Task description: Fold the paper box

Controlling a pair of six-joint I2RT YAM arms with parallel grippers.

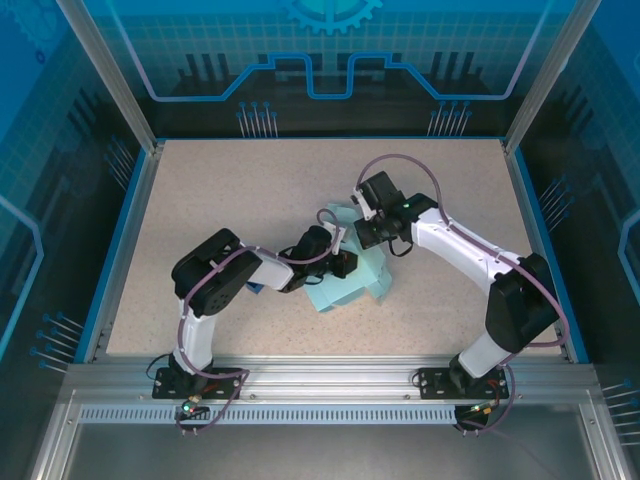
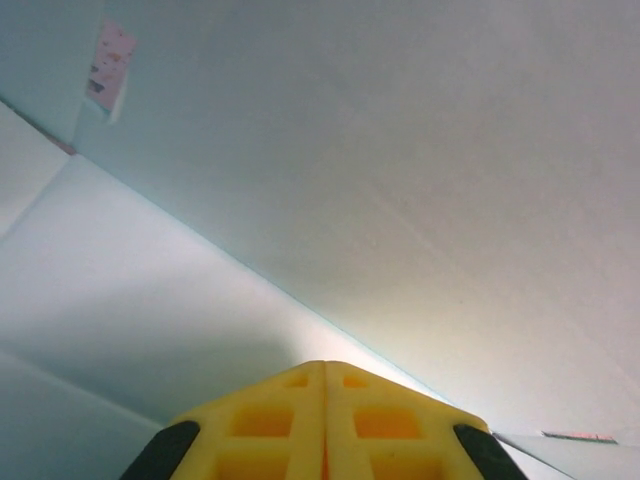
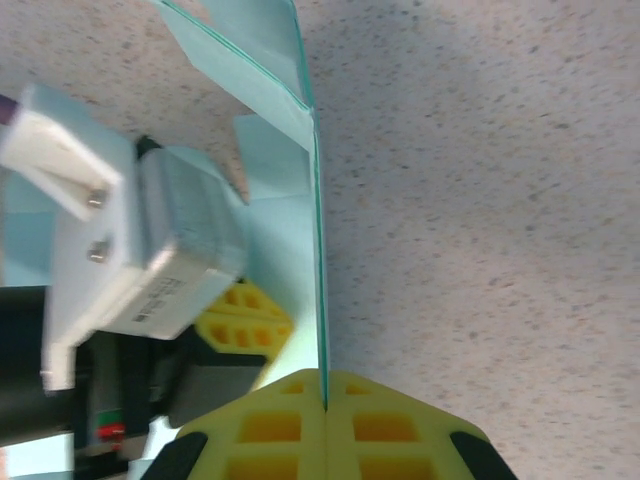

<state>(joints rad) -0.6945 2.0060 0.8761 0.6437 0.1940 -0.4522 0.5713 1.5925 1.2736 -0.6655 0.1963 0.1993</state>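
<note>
**Position.** The paper box [image 1: 355,285], a pale light-blue piece of thin card with some flaps raised, lies near the middle of the speckled beige surface [image 1: 250,190]. It sits between the two arms, with both tools at it.

**Right tool** [image 3: 325,400]. The yellow fingers are pressed together on the free edge of one upright panel [image 3: 318,250] of the card, seen edge-on from the right wrist. Only a narrow strip of that edge is in the grip.

**Left tool** [image 2: 325,390]. The fingers are pressed together with nothing visible between them. The tool sits low among the card panels, its nose close to a crease where two panels meet. Whether it touches the card there cannot be told.

**Stage, as judged.** One wall is held up while the other arm works beside it. The box is not yet closed into shape.

**Risks**
- The pinch is shallow, so a sideways pull by the right arm could let the panel slip out and drop flat.
- The card is thin; a push from the left tool away from the crease could buckle it or set a false fold.
- Nothing anchors the sheet, so a firm push may slide the whole piece and twist or tear the held panel at its fold.
- The two wrists are close together — a careless move risks contact between them.
</note>
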